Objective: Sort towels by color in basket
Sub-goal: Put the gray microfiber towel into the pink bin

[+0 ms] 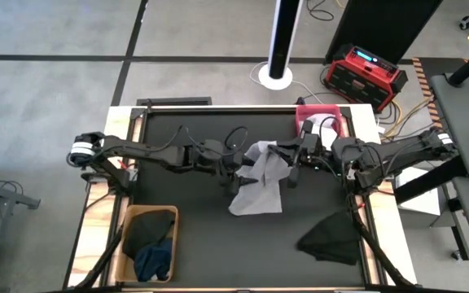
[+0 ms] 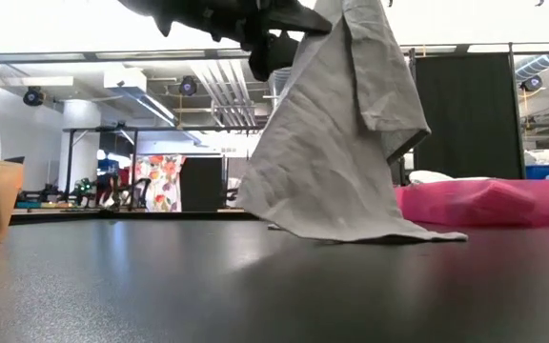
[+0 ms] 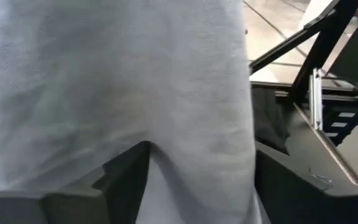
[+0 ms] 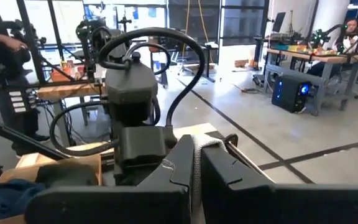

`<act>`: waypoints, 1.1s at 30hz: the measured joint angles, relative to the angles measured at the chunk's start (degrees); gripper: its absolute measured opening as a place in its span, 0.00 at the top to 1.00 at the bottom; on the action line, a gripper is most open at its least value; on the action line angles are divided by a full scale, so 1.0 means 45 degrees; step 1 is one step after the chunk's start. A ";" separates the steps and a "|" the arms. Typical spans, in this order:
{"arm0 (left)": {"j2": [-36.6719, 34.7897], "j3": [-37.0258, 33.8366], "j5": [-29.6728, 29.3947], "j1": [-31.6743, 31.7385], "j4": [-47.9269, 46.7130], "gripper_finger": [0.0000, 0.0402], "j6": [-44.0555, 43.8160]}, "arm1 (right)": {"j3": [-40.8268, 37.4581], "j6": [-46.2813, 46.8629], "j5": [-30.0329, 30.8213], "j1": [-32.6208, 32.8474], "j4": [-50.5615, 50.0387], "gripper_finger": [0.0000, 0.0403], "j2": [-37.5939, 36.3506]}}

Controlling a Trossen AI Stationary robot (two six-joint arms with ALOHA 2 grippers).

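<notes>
Light grey cloth: one grey towel [image 1: 260,183] is lifted over the middle of the black table [image 1: 202,236], held by the right arm. In the high view the left gripper [image 1: 236,169] sits at the towel's 9 o'clock edge and the right gripper [image 1: 293,163] at its 2 o'clock edge. The towel's lower corner trails toward 6 o'clock.

Low view: the towel [image 2: 336,143] hangs in a wide drape and its bottom hem rests on the tabletop [image 2: 255,286]. A dark gripper [image 2: 274,38] stands open at it near the top.

Left wrist view: grey fabric [image 3: 117,87] fills the picture and runs down between the left fingers [image 3: 123,180]; the jaws are open around it.

Right wrist view: a thin fold of the towel's edge [image 4: 196,168] is clamped between the right fingers [image 4: 229,174]. The left arm's wrist [image 4: 132,106] stands just beyond.

Other items, high view:
- Black towel [image 1: 330,236], crumpled on the table at 4 o'clock from the grey one, well apart from it.
- Tan basket [image 1: 129,236] at the table's 7 o'clock corner, holding a navy blue towel [image 1: 153,260] and a black cloth [image 1: 149,228].
- Pink bin [image 1: 308,112] at the 1 o'clock edge, a white towel [image 1: 326,124] in it.
</notes>
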 joint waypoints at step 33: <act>-0.3452 -0.0024 0.2830 -0.0442 0.0727 1.00 0.2187 | -0.0005 -0.0004 0.1953 -0.0034 -0.2734 0.65 0.0133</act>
